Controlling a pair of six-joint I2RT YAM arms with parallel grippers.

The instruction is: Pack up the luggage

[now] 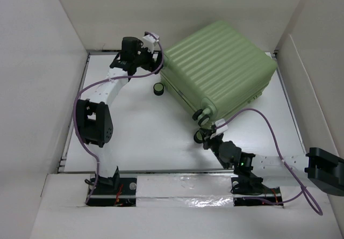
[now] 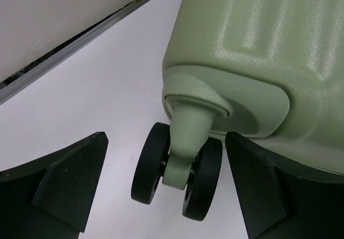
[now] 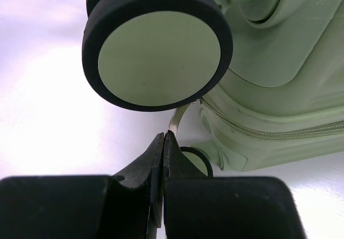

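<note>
The closed green suitcase (image 1: 220,67) is found lying flat on the white table (image 1: 145,131), set askew toward 1 o'clock of the overhead view. The left claw (image 1: 157,53) is placed at the case's 10 o'clock corner. Its fingers (image 2: 64,190) are spread wide and nothing is gripped. A double black wheel (image 2: 177,177) on a green stem is seen between them, apart from both. The right claw (image 3: 164,137) is stationed at the case's 6 o'clock corner. Its jaws are pressed fully together, and the end of a thin silver zip tab (image 3: 180,115) appears nipped between the tips. The tab is traced toward 1 o'clock behind a large wheel (image 3: 158,48), where its upper end is hidden. The zip (image 3: 269,133) is seen running off toward 3 o'clock along the case's seam. A small dark ring at 4 o'clock of the fingertips is half covered and cannot be identified. In the overhead view three wheels are counted, and the case's far side cannot be seen. A black block (image 1: 325,170) at 4 o'clock is cut off by the picture edge. The right claw's tips are too small to be made out overhead.
</note>
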